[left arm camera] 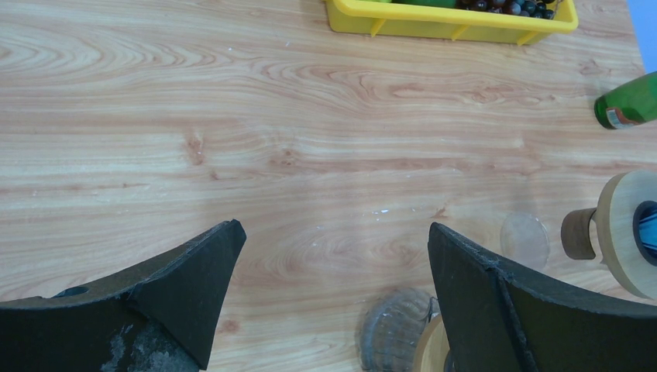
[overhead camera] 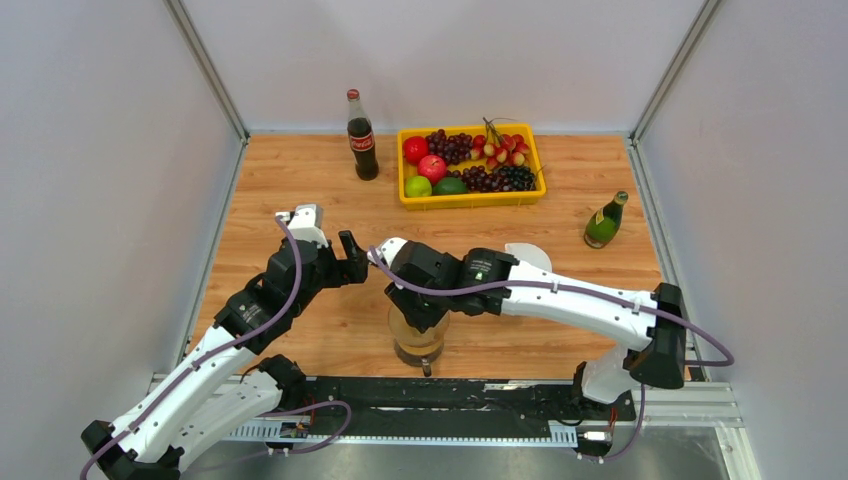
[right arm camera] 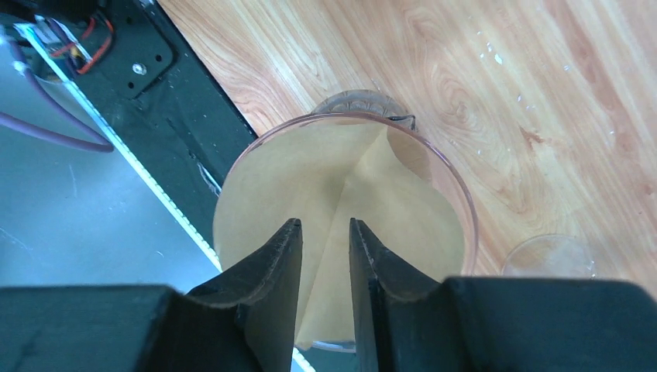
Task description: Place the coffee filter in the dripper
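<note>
The tan paper coffee filter (right arm camera: 349, 186) sits opened as a cone inside the clear glass dripper (right arm camera: 463, 203), which stands near the table's front edge (overhead camera: 418, 338). My right gripper (right arm camera: 325, 225) hangs straight over the filter. Its fingers stand a narrow gap apart with the filter's fold line showing between them, and they do not pinch the paper. In the top view the right wrist (overhead camera: 430, 280) covers the dripper's mouth. My left gripper (left arm camera: 333, 232) is open and empty above bare table, just left of the dripper (left arm camera: 395, 337).
A yellow fruit tray (overhead camera: 470, 166) and a cola bottle (overhead camera: 361, 136) stand at the back. A green bottle (overhead camera: 604, 221) stands at the right. A round wooden piece (left arm camera: 624, 232) and a small glass disc (left arm camera: 524, 239) lie right of the dripper. A black rail (right arm camera: 178, 101) runs along the front edge.
</note>
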Motion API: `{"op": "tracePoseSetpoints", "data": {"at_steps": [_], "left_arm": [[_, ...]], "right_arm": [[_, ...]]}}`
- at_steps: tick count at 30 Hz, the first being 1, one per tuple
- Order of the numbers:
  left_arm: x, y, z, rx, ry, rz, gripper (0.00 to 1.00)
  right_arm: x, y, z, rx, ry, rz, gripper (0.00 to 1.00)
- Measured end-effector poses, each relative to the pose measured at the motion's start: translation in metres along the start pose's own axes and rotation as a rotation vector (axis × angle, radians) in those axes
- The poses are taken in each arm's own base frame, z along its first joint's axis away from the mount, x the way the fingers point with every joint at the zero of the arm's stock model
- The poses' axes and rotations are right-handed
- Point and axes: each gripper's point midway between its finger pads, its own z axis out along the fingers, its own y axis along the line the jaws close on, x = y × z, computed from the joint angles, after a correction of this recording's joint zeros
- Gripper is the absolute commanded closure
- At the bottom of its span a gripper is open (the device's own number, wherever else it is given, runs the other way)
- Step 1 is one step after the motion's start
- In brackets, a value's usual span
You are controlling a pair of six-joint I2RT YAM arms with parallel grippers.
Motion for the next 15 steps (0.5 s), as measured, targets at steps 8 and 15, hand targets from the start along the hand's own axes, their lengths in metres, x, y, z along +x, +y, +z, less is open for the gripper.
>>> {"op": "tracePoseSetpoints", "data": {"at_steps": [8, 15], "left_arm": [[0.000, -0.001, 0.000, 0.007, 0.003, 0.000, 0.00], [0.000, -0.002, -0.001, 0.012, 0.001, -0.002, 0.00]], "right_arm": [[-0.040, -0.013, -0.051, 0.053, -0.193, 0.010, 0.42], [-0.075, -0.087, -0.112, 0.227, -0.406, 0.157, 0.00]]}}
